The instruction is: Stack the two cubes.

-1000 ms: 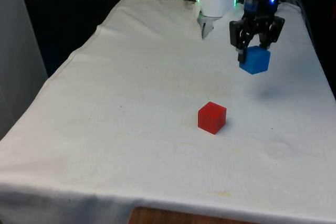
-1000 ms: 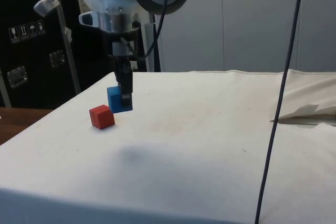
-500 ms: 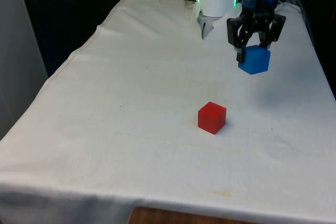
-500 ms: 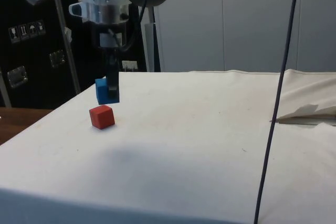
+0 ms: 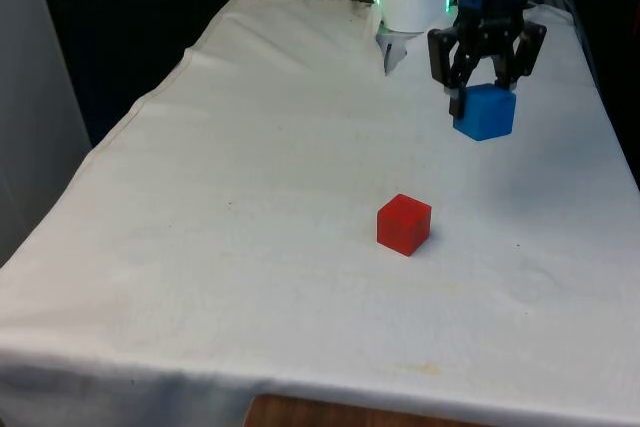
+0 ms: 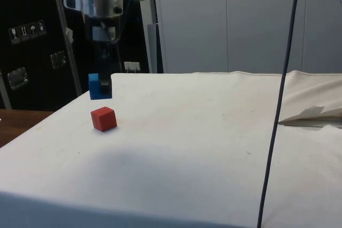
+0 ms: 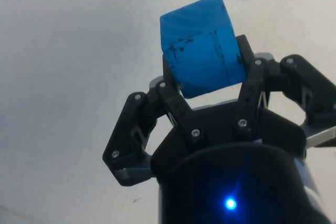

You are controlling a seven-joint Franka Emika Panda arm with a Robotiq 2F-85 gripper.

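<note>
Gripper (image 5: 486,97) clamped on blue cube (image 5: 484,113), held clear above white cloth (image 5: 250,167); red cube (image 5: 404,224) below, apart, nothing between.

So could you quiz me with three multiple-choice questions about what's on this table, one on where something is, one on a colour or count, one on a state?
1. Where is the small red cube?
A. On the white tablecloth
B. Between the fingers
C. On top of the other cube

2. What colour is the cube in the black two-finger gripper?
A. Green
B. Blue
C. Yellow

3. What state is the small blue cube in?
A. Lying on the cloth
B. Stacked on red
C. Held in the air

Answers: 1 A, it sits alone on the cloth in the front view; 2 B, all views show blue; 3 C, the side view shows it clamped above the cloth.
</note>
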